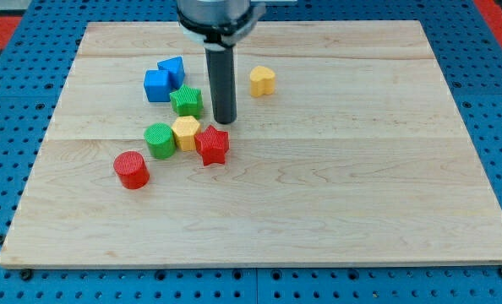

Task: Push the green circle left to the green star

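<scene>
The green circle (pixel 159 140) lies left of centre on the wooden board (pixel 335 186), touching the yellow hexagon (pixel 186 133) on its right. The green star (pixel 186 101) sits just above and to the right of the circle, a small gap apart. My tip (pixel 225 122) is down on the board to the right of the green star and just above the red star (pixel 212 145), to the right of the green circle with the yellow hexagon between them.
A blue cube (pixel 157 85) and a blue triangle (pixel 173 69) sit above and left of the green star. A red circle (pixel 132 170) lies below and left of the green circle. A yellow heart (pixel 262 81) lies to the right of the rod.
</scene>
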Available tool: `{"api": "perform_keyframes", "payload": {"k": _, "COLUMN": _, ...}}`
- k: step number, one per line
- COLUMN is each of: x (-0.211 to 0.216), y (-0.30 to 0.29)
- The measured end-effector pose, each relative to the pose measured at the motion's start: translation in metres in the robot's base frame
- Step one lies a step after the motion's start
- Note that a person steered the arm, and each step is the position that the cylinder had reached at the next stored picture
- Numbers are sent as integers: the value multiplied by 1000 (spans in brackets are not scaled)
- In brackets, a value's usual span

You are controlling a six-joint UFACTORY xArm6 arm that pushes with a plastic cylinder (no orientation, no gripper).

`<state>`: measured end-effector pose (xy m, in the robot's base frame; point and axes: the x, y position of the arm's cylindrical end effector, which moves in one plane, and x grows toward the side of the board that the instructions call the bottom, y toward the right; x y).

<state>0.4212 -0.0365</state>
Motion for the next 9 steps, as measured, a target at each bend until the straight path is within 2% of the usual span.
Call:
{"api": "perform_keyframes", "payload": {"k": 1, "x": -15, "y": -23}}
{"api": "perform_keyframes", "payload": {"k": 2, "x": -48, "y": -42}}
{"api": "perform_keyframes", "payload": {"k": 3, "x": -22, "y": -8}}
{"api": "perform_keyframes", "payload": {"k": 4, "x": 44, "y": 60}}
{"api": "perform_keyframes", "payload": {"k": 5, "x": 101, "y": 34}}
{"api": "perform_keyframes", "payload": {"k": 6, "x": 106, "y": -38}}
{"api": "perform_keyframes", "payload": {"k": 7, "x": 65, "y": -74}}
{"api": "perform_keyframes", "payload": {"k": 8, "x": 42, "y": -112}}
{"api": "perform_keyframes", "payload": {"k": 9, "x": 16, "y": -111}}
